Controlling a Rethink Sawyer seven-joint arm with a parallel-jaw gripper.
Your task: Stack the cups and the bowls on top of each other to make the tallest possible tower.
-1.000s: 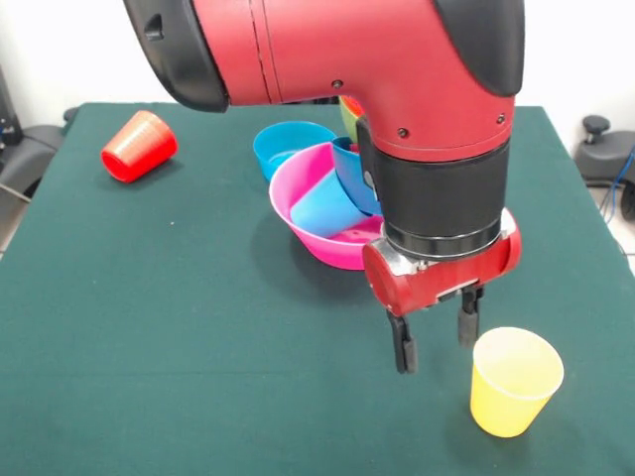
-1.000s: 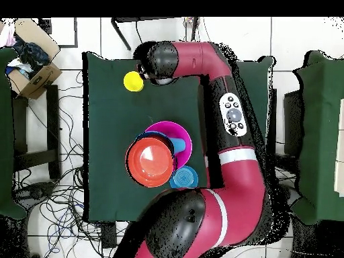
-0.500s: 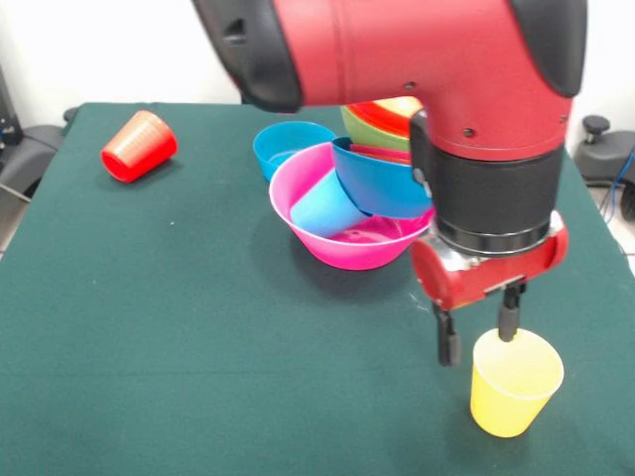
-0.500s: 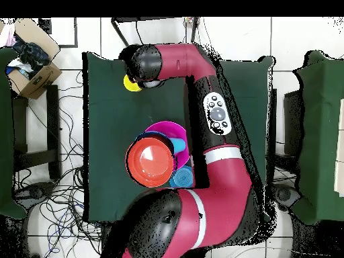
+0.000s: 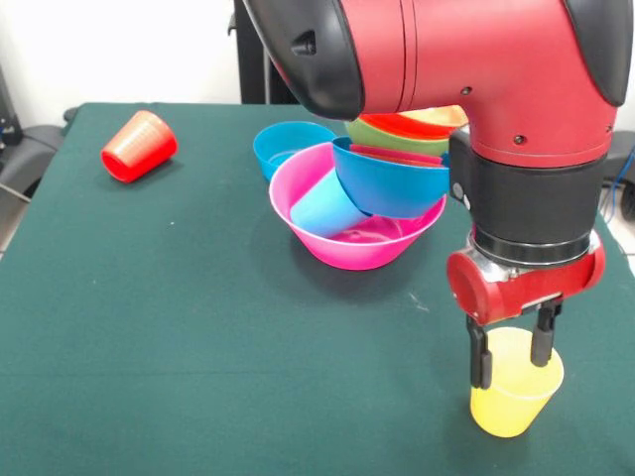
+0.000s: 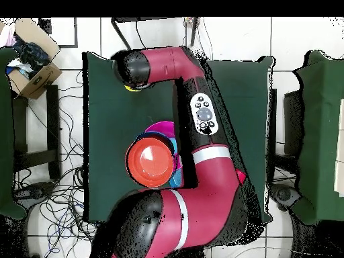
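We see the gripper [image 5: 510, 355] has moved across from beside the yellow cup [image 5: 515, 384] to directly over it. Its open fingers [image 5: 479, 355] now hover above the cup's rim.

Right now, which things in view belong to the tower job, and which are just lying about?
Job:
- glossy yellow plastic cup, upright, the open gripper hovering above its rim
- large pink plastic bowl holding a tipped light blue cup and a leaning blue bowl
- red plastic cup, on its side
- small blue bowl

Lying about:
- cardboard box beside the table
- floor cables
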